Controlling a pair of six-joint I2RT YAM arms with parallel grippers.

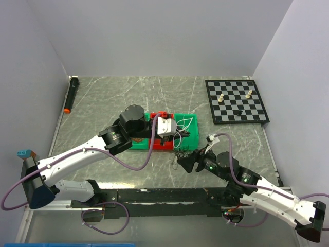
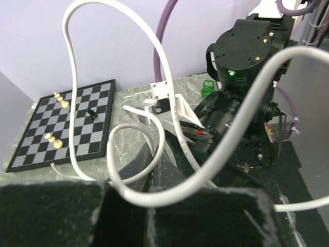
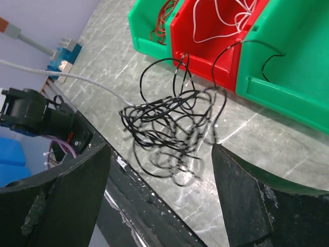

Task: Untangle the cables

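One loose tangle of thin black cables [image 3: 169, 131].

**Stuff you can't really make out**

From above, the chess pieces [image 1: 220, 98] at the desk's far right corner are too tiny to name. On the left wrist view, the left gripper [image 2: 131, 218] is just a dark blur, and the white cable [image 2: 72, 77] it pinches runs off the right edge. The right wrist view crops the red bin [image 3: 205, 64] up top.
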